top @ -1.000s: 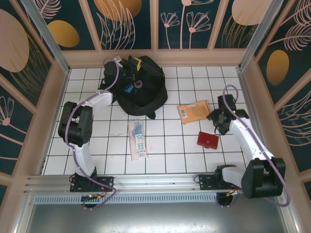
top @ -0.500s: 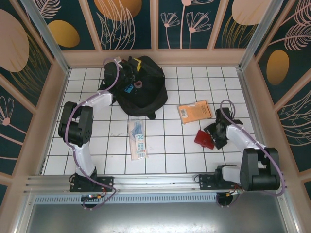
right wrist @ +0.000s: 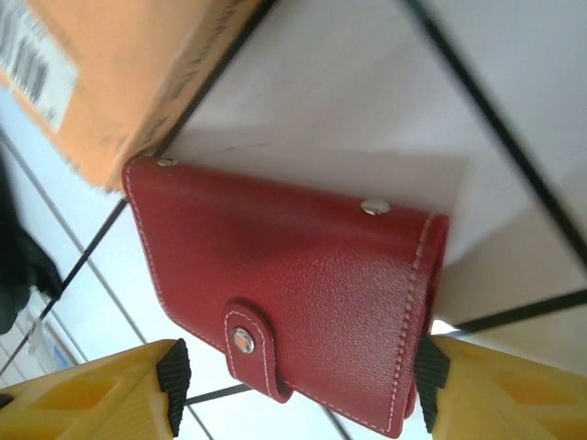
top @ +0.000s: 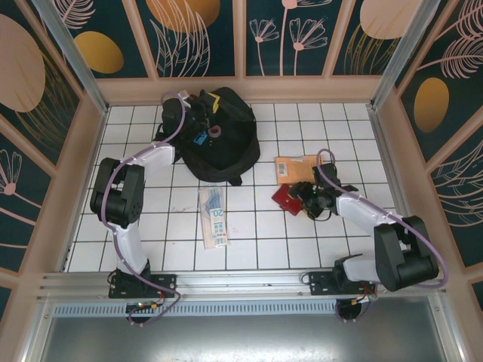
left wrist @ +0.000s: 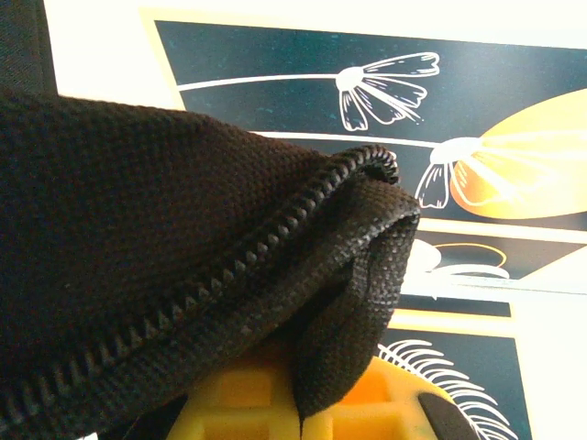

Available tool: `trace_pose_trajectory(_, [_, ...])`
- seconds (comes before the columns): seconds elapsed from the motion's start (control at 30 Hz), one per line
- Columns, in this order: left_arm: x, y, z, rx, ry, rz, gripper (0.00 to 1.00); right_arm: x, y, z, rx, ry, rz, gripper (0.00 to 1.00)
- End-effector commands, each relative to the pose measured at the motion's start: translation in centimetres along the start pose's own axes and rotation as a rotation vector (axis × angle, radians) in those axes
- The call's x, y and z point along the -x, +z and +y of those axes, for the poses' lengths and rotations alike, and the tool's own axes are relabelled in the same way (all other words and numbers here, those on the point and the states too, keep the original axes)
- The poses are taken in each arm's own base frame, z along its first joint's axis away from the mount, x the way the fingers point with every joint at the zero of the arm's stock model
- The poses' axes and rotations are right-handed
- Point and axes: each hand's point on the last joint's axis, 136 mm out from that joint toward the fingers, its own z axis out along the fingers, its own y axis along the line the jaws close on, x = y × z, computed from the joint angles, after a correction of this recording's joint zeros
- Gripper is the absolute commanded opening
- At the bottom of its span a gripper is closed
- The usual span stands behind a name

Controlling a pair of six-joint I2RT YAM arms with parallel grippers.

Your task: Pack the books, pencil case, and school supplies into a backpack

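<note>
Red book [right wrist: 293, 266] corner lying beside orange book [right wrist: 119, 64] edge, upper left; open tiles [top: 264, 222] spreading toward backpack [top: 226, 143]; snap strap showing. Right gripper [right wrist: 298, 376] closing on it; left gripper [left wrist: 307, 412] pinching backpack zip.

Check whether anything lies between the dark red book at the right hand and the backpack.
Nothing visible does. Bare tiles run from the dark red book to the backpack. The orange book lies beside it on the far side, off that line; the pencil case lies nearer the arms, also aside.
</note>
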Motion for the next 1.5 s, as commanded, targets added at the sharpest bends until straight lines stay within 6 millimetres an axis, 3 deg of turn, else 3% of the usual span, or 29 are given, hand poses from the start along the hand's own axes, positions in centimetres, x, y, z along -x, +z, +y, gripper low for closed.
trace_pose_trajectory(0.0, [-1.2,-1.1,-4.6,-0.126,0.054,0.024,0.0,1.3,-1.4,3.1,0.093,-0.082,-0.074,0.64])
trace_pose_trajectory(0.13, [-1.2,-1.2,-4.6,-0.125,0.055,0.024,0.0,0.1,-1.5,1.7,0.134,-0.037,-0.082,0.57])
trace_pose_trajectory(0.33, [-1.3,-1.1,-4.7,-0.124,0.059,0.026,0.0,-0.7,-1.8,-1.4,0.094,-0.095,-0.137,0.56])
trace_pose_trajectory(0.53, [-1.3,-1.1,-4.7,-0.123,0.059,0.027,0.0,-1.7,-0.5,-2.7,0.108,-0.133,-0.108,0.53])
trace_pose_trajectory(0.87, [-1.5,-1.4,-4.8,-0.118,0.066,0.027,0.0,-1.5,1.6,-2.0,0.128,-0.189,-0.071,0.43])
trace_pose_trajectory(1.13, [-1.4,-1.2,-4.4,-0.112,0.061,0.03,0.0,-1.1,1.2,-1.3,0.172,-0.187,-0.085,0.35])
trace_pose_trajectory(1.47, [-1.5,-1.3,-4.1,-0.11,0.057,0.032,0.0,-1.1,1.7,-1.8,0.164,-0.176,-0.077,0.28])
